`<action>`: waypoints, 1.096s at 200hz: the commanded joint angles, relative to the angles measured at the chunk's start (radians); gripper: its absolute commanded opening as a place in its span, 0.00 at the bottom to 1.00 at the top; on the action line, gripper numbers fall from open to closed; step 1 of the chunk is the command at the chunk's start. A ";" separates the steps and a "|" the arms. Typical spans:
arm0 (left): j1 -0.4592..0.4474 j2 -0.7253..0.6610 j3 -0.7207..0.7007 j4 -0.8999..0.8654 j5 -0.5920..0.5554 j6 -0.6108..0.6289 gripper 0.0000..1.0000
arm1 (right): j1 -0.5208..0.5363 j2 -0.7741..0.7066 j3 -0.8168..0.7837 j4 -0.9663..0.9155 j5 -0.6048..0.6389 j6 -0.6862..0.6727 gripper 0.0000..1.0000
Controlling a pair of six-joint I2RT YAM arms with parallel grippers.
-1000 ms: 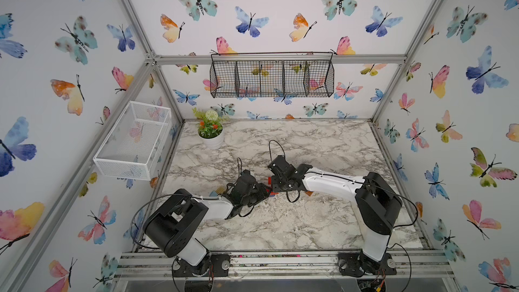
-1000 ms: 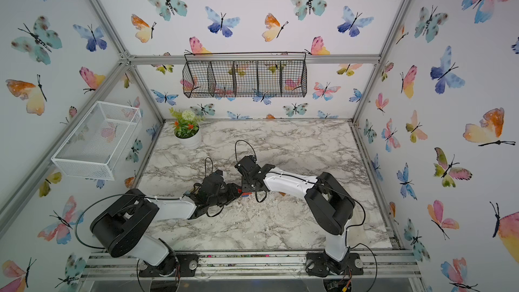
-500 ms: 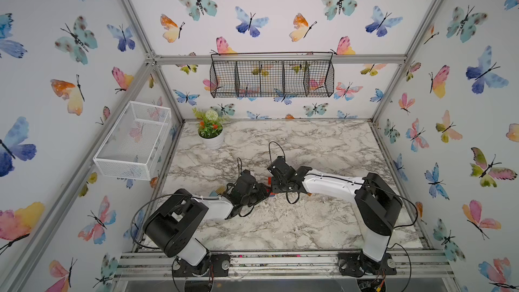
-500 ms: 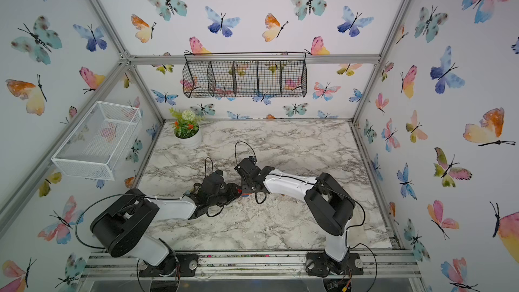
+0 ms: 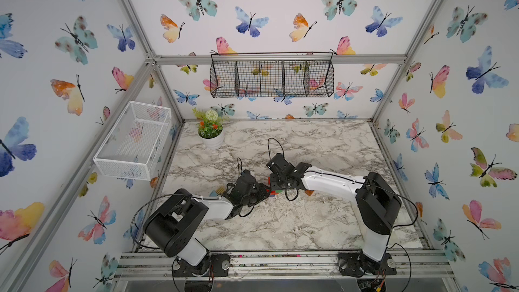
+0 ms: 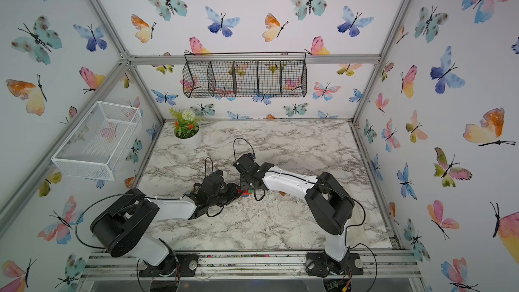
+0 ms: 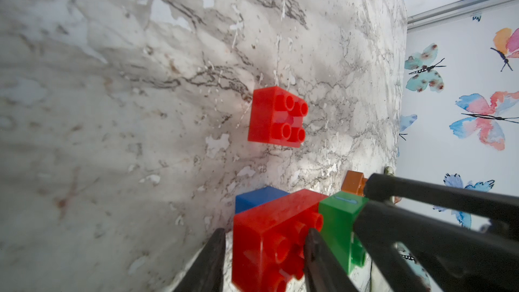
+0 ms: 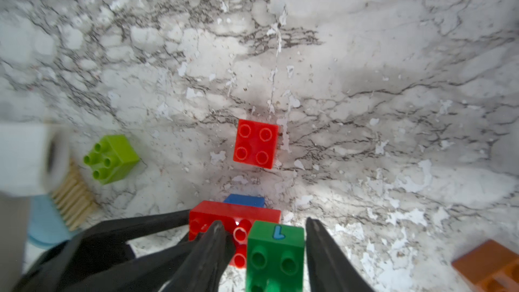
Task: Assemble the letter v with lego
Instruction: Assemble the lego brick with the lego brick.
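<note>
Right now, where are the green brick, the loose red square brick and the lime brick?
green brick (image 8: 275, 259), right wrist view, on its studded face.
red square brick (image 8: 256, 144), right wrist view, centre of studded top.
lime brick (image 8: 113, 158), right wrist view, middle, beside its studs.

Both top views look steeply down from high at the front over the whole desk (image 5: 323, 147). The wrist cameras sit low and close, looking along the left end effector (image 7: 266, 230) and the right end effector (image 8: 264, 221). The two wrist views share the long red brick (image 7: 269, 214) and the square red brick (image 8: 256, 144).
</note>
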 commanded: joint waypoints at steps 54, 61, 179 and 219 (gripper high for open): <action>-0.011 0.049 -0.063 -0.323 -0.016 0.028 0.45 | -0.085 -0.153 -0.106 0.121 -0.179 -0.027 0.73; -0.012 0.046 -0.062 -0.322 -0.016 0.028 0.45 | -0.114 -0.203 -0.181 0.212 -0.250 -0.022 0.74; -0.010 0.027 -0.073 -0.283 -0.001 0.029 0.45 | -0.237 -0.278 -0.875 1.353 -0.678 0.435 0.77; -0.010 0.029 -0.068 -0.282 -0.008 0.028 0.45 | -0.237 -0.170 -0.890 1.477 -0.685 0.490 0.74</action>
